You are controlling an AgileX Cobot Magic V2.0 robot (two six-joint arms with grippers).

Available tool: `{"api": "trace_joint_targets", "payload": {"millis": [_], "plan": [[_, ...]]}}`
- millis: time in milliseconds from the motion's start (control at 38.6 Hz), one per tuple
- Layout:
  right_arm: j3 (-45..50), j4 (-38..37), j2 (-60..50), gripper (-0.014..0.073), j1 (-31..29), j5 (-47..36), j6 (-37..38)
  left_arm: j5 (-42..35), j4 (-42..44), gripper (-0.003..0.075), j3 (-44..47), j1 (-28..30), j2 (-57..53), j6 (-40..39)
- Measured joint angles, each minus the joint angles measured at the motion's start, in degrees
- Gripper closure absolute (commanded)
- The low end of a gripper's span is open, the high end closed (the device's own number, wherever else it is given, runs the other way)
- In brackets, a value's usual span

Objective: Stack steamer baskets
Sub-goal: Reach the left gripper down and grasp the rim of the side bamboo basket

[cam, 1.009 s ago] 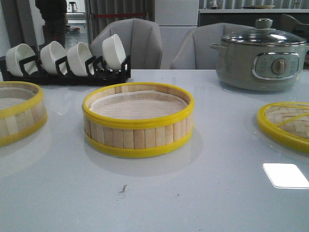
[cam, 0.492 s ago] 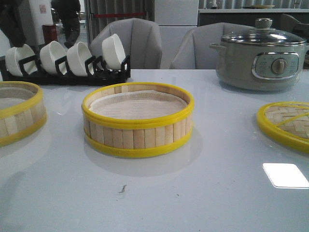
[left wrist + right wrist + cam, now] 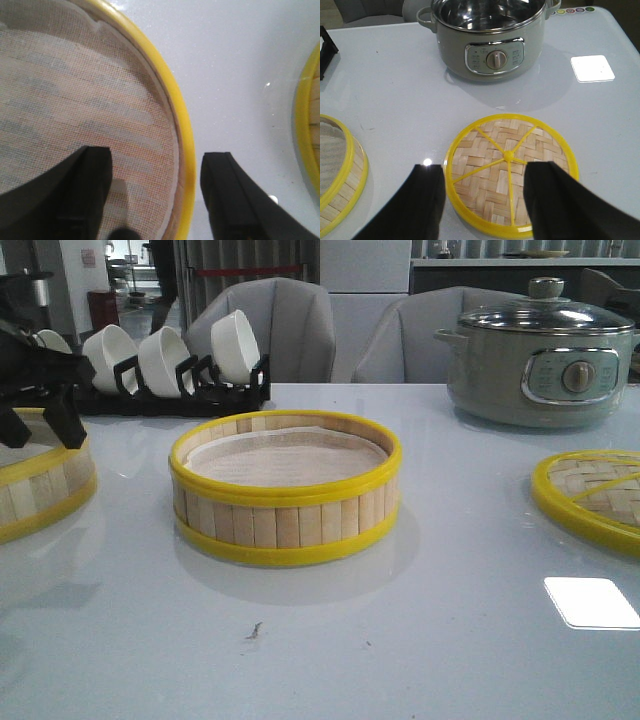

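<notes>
Two steamer baskets stand on the white table. The middle basket (image 3: 285, 490) stands free; it also shows in the right wrist view (image 3: 340, 180) and as a yellow edge in the left wrist view (image 3: 306, 125). The left basket (image 3: 45, 485) is cut off by the frame's edge. My left gripper (image 3: 40, 430) is open just above its right rim (image 3: 180, 135). One finger (image 3: 85, 190) is over the white liner and the other (image 3: 230, 195) is outside over the table. My right gripper (image 3: 482, 200) is open and empty, out of the front view.
A woven bamboo lid with a yellow rim (image 3: 590, 495) lies at the right, below the right gripper (image 3: 510, 170). A grey-green electric pot (image 3: 540, 355) stands at the back right. A black rack of white bowls (image 3: 160, 365) stands at the back left.
My left arm has come into the front view from the left and now hangs over the left basket. The baskets have not moved.
</notes>
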Motion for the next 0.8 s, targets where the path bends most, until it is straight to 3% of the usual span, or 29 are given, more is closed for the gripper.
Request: {"api": "trace_joint_targets", "payload": {"millis": [233,311,388,492,569,802], "plan": [[0.0,0.0,0.0,0.0125,0.0,0.0,0.0,-0.6,-0.1,0.0258,-0.1,0.0,3.7,0.0],[0.0,0.0,0.0,0.0125,0.0,0.0,0.0,-0.7,-0.3,0.0293,-0.2,0.0,4.0,0.0],[0.0,0.0,0.0,0.0125,0.0,0.0,0.0,-0.7,-1.0,0.0391,-0.2,0.0,4.0,0.0],[0.0,0.0,0.0,0.0127,0.0,0.0,0.0,-0.5,-1.8,0.0634,-0.2,-0.1,4.0,0.0],[0.0,0.0,0.0,0.0127,0.0,0.0,0.0,-0.3,-2.2,0.0610,-0.2,-0.2,4.0,0.0],[0.0,0.0,0.0,0.0127,0.0,0.1,0.0,0.5,-2.5,0.0631,-0.2,-0.6,3.6,0.0]]}}
